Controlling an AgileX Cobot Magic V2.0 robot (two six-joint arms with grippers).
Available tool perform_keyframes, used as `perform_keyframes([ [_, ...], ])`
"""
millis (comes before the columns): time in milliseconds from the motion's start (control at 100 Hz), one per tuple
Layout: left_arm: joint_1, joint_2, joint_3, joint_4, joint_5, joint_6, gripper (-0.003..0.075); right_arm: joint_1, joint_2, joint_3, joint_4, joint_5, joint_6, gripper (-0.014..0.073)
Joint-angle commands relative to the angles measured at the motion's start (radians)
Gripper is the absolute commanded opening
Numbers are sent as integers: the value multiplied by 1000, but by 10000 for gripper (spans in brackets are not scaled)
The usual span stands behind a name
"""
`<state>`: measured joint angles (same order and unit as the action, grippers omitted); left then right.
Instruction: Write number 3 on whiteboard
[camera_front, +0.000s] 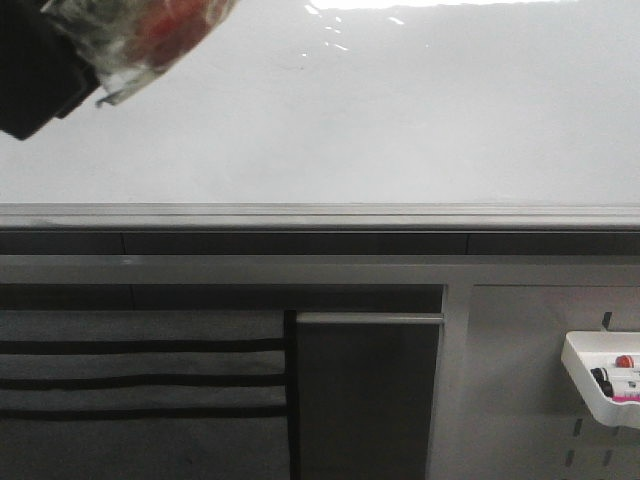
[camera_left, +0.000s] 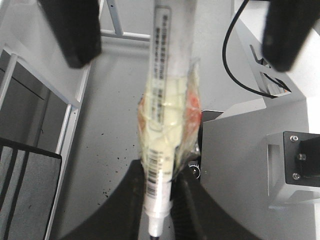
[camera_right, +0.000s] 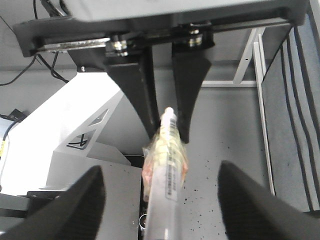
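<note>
Only your wrist views show the left gripper (camera_left: 160, 175) pinching the marker (camera_left: 167, 75) and the right gripper (camera_right: 165, 175) spread. In the front view the whiteboard (camera_front: 400, 120) runs 9-to-3.

Cut off at the front view's top-left corner: black housing (camera_front: 30, 70) and tape-wrapped marker (camera_front: 150, 30), both blurred. Whiteboard (camera_front: 400, 120) clipped at top and both sides. Marker tray (camera_front: 590, 385) clipped by the right edge, contents too small to tell. Right gripper (camera_right: 160, 170) fingers (camera_right: 80, 205) out of focus. Marker label unreadable, tip cut off in the left wrist view.

whiteboard (camera_front: 400, 120) above, marker tray (camera_front: 590, 385) lower right
</note>
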<state>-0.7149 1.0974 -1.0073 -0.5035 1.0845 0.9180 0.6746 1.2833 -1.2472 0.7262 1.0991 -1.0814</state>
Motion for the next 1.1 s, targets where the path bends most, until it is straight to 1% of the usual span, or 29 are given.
perform_keyframes([
  [0, -8, -11, -35, -44, -21, 0, -18, 3, -21, -36, 30, -19, 2, 349],
  [380, -8, -11, -35, -44, -21, -1, -18, 3, 11, -38, 30, -23, 2, 337],
  [440, -8, -11, -35, -44, -21, -1, -18, 3, 11, -40, 30, -20, 2, 308],
  [520, -8, -11, -35, -44, -21, -1, -18, 8, 11, -40, 30, -21, 2, 237],
  [590, -8, -11, -35, -44, -21, -1, -18, 19, 11, -40, 30, -24, 2, 204],
  [810, -8, -11, -35, -44, -21, -1, -18, 41, 11, -40, 18, -30, 2, 203],
  [910, -8, -11, -35, -44, -21, -1, -18, 41, 11, -40, -7, -40, 32, 197],
  [980, -8, -11, -35, -44, -19, -1, -18, 41, 11, -40, -23, -42, 54, 141],
  [1030, -8, -11, -35, -44, -19, -1, -18, 41, 11, -40, -23, -42, 53, 76],
  [1090, -8, -11, -35, -44, -19, -1, -18, 41, 11, -40, -23, -42, 53, 22],
])
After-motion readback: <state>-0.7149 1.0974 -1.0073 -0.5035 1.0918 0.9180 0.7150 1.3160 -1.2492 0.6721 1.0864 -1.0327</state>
